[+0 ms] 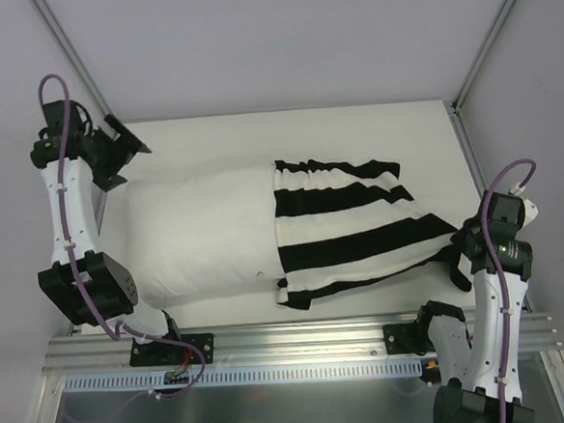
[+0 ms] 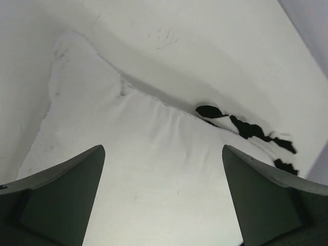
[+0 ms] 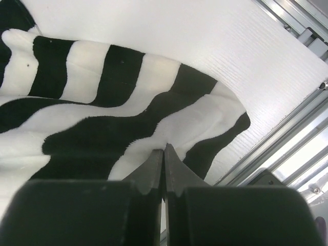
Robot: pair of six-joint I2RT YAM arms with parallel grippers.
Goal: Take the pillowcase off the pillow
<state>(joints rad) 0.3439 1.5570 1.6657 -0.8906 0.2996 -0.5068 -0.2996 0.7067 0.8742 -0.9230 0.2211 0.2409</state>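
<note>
Pillow (image 1: 192, 239) lies lengthwise left to right across the white table (image 1: 354, 134), its left half bare, plump and plain white. Pillowcase (image 1: 353, 228), with broad black and white stripes, covers the right half only; its open edge is bunched in small gathers and runs from far to near across the middle of the pillow. The right end of the pillowcase tapers to a stretched point at the near right, where it meets the right gripper (image 1: 456, 255). From the right wrist view, the right gripper (image 3: 164, 156) has its jaws pressed flat together with striped pillowcase (image 3: 102, 102) fabric drawn up to the tips; it looks clenched on that corner of cloth, though the pinch itself is hidden under the fingers. Bare table (image 3: 215, 41) and the aluminium rail (image 3: 292, 128) at the near edge show beyond the cloth. Left gripper (image 1: 123, 150) sits at the far left corner of the pillow. From the left wrist view, the left gripper (image 2: 163, 151) is released, its dark fingers (image 2: 66, 189) spread wide with nothing between them, over the white pillow (image 2: 154, 123). A few black scraps of the pillowcase (image 2: 246, 128) show at the far end of that view, with the table (image 2: 205, 41) above.
</note>
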